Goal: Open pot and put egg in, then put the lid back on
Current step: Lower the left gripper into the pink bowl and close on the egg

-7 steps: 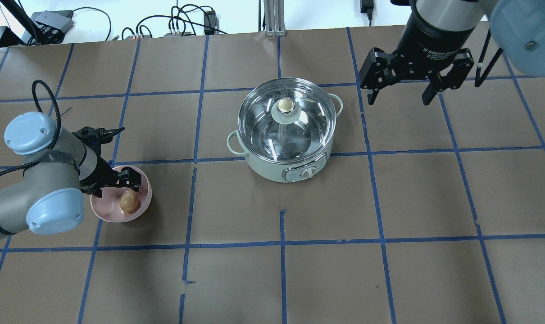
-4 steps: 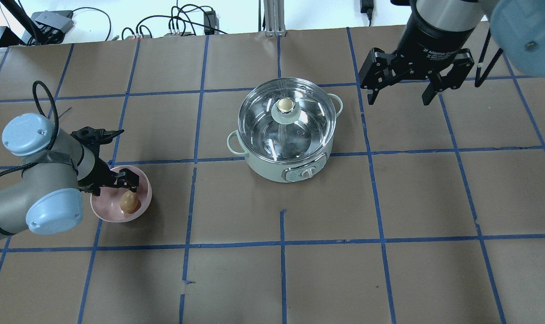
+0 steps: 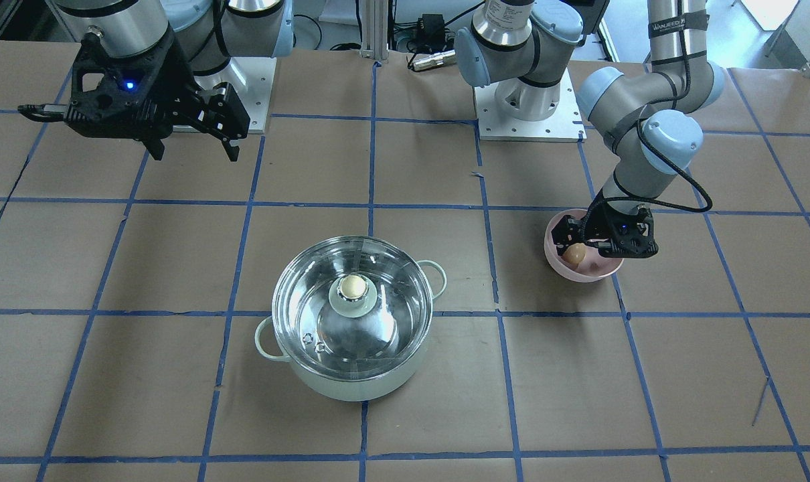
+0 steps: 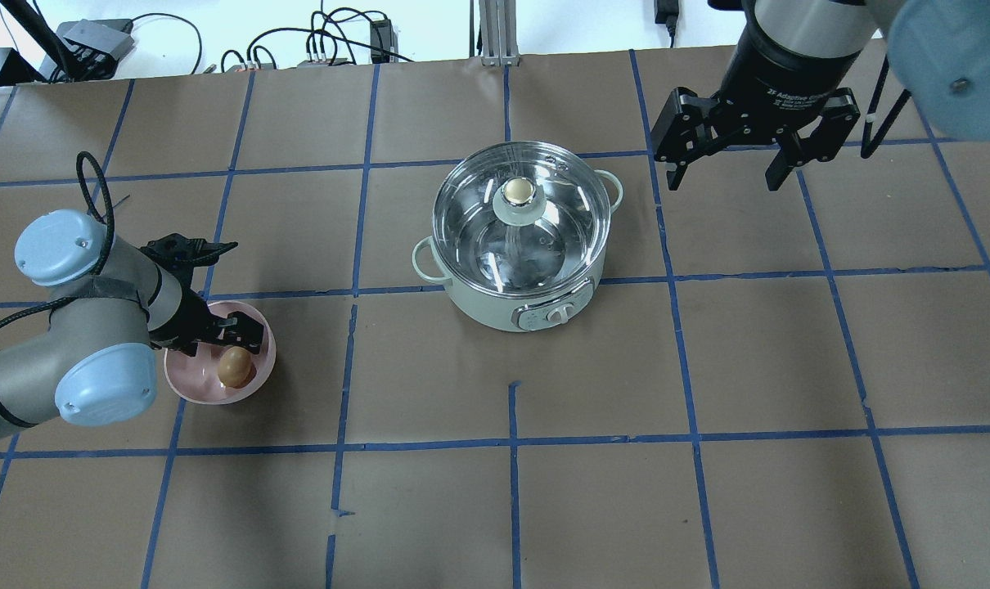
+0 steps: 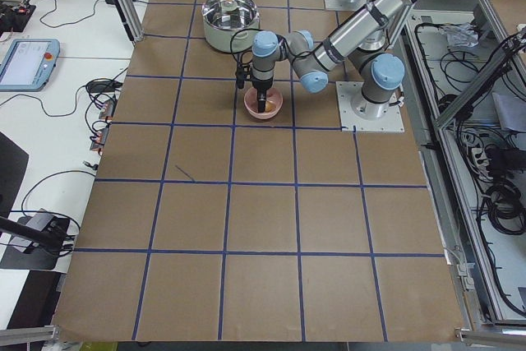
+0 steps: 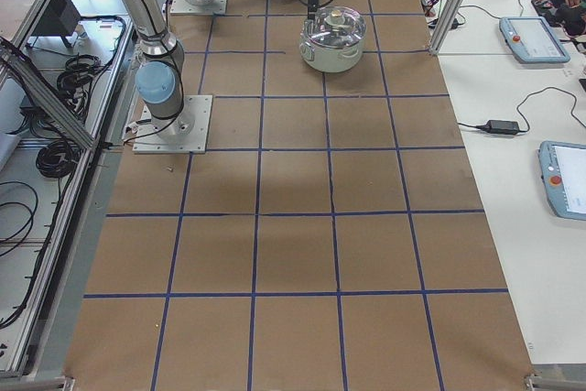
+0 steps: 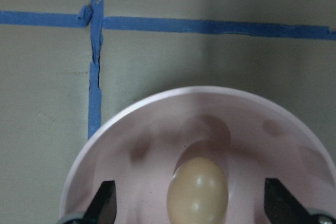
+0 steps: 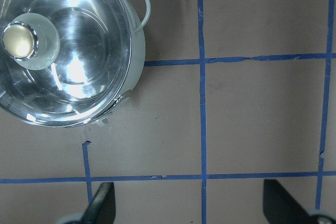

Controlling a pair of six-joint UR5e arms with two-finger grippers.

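The pale mint-green pot (image 4: 511, 309) stands mid-table with the clear glass lid (image 4: 552, 221) on it, its cream-topped knob (image 4: 517, 192) in the centre. The tan egg (image 4: 234, 366) lies in a pink bowl (image 4: 186, 383) at the table's left. My left gripper (image 4: 215, 342) is open and reaches down into the bowl. In the left wrist view the egg (image 7: 198, 192) sits between the two fingertips (image 7: 106, 203), apart from both. My right gripper (image 4: 724, 170) hangs open and empty, high above the table to the right of the pot.
Brown paper with a grid of blue tape (image 4: 511, 442) covers the table. Cables and power boxes (image 4: 331, 45) lie along the far edge. The pot's control knob (image 4: 558, 313) faces the robot. Both arm bases (image 3: 525, 107) are bolted at the robot's side.
The left arm has shifted slightly, moving its open gripper a little further over the bowl and egg. The right gripper has stayed nearly still. Pot, lid and egg have not moved.
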